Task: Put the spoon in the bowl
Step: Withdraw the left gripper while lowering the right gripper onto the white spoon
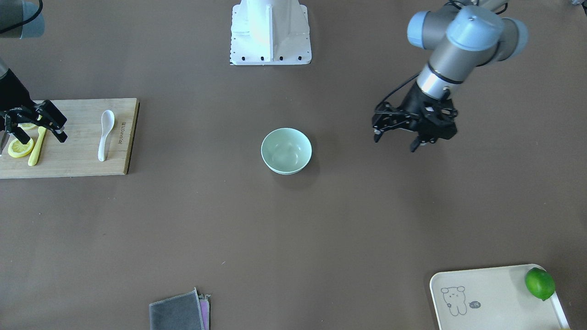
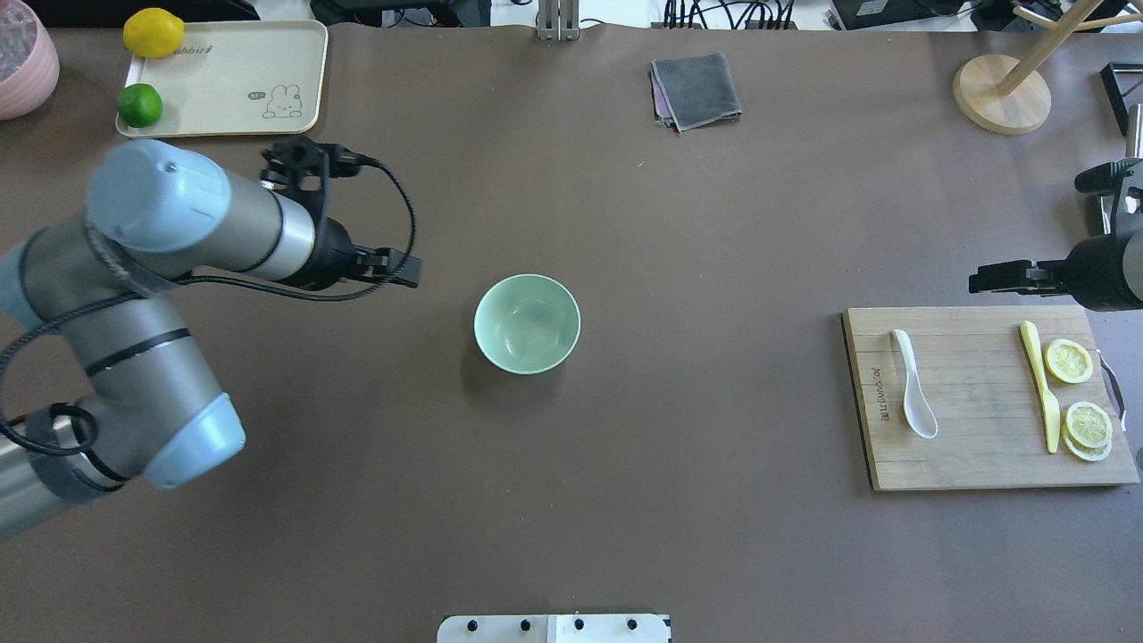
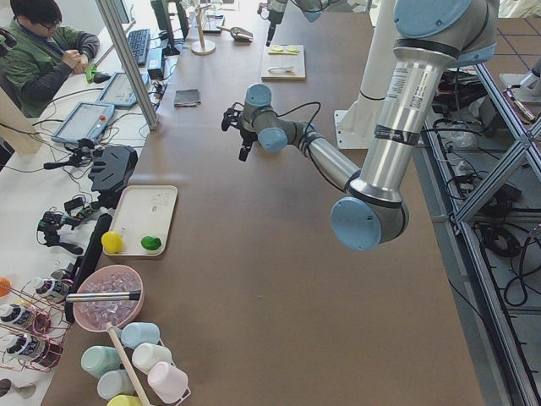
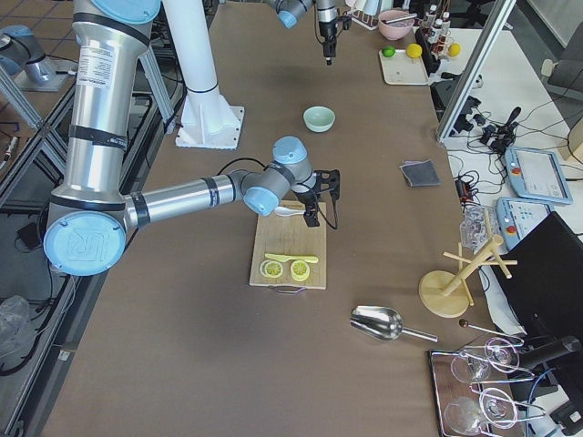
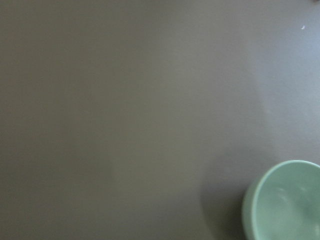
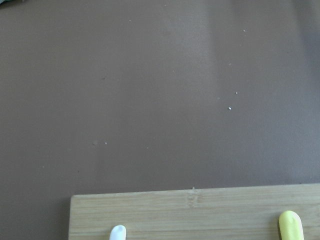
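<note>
**Right gripper and spoon.** The right gripper [image 1: 39, 132] hangs with its jaws spread wide, holding nothing. It is above the yellow knife [image 1: 34, 156] and lemon slices [image 1: 20, 147] at one end of the cutting board [image 1: 78, 158]. You find the spoon [image 1: 106, 135] lying flat on the same board, beside this gripper on its bowl-ward side and not touching it. The bowl [image 1: 286, 150] stands upright on the bench [image 1: 293, 238], well beyond the spoon and between the two grippers. The left gripper [image 1: 395, 141], also spread and holding nothing, hovers near the bowl's other side.

I see the brown counter [image 5: 125, 110] and part of the green bowl [image 5: 285, 202] in the bottom right corner.
</note>
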You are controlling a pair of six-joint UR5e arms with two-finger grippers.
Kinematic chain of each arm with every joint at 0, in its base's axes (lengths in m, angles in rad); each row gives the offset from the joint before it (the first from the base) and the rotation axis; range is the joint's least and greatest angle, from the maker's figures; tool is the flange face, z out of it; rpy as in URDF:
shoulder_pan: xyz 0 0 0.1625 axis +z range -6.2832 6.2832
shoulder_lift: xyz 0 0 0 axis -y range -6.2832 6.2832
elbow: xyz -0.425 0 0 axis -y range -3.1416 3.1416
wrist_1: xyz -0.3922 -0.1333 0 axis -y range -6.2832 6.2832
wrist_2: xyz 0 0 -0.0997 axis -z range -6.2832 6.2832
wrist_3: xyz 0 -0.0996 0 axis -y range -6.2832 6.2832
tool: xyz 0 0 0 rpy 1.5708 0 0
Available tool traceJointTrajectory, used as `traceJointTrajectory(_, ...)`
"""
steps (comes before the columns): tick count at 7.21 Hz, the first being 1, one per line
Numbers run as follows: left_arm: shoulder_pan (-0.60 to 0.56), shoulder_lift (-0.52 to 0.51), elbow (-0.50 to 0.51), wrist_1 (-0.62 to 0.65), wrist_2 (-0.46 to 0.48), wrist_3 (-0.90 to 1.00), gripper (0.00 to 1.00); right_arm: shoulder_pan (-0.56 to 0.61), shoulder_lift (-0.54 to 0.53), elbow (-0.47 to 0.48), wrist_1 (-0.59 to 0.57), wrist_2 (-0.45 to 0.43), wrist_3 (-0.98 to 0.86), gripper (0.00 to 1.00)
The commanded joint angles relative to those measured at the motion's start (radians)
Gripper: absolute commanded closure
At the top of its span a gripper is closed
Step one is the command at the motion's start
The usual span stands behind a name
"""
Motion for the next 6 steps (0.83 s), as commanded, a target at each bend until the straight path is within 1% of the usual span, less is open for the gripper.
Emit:
traceJointTrajectory(1,-0.233,0.158,0.005,-0.001,-0.166,0.328,0.01,-0.097,-0.029,0.014,0.009,-0.056,0.069,0.02)
traceJointTrajectory(2,-0.242,0.175,0.003,-0.004,-0.169,0.346,0.01,-0.177,-0.03,0.014,0.015,-0.141,0.081,0.02)
traceJointTrajectory(3,-0.242,0.175,0.005,-0.006,-0.169,0.346,0.01,-0.241,-0.03,0.012,0.015,-0.195,0.141,0.02)
traceJointTrajectory(4,-0.242,0.175,0.006,-0.006,-0.169,0.346,0.01,-0.281,-0.027,0.008,0.015,-0.237,0.144,0.06)
traceJointTrajectory(5,-0.24,0.175,0.006,-0.006,-0.162,0.345,0.01,-0.311,-0.024,-0.004,0.015,-0.272,0.144,0.15)
traceJointTrajectory(6,-0.237,0.173,0.008,-0.007,-0.162,0.339,0.01,-0.322,-0.023,-0.004,0.015,-0.28,0.146,0.17)
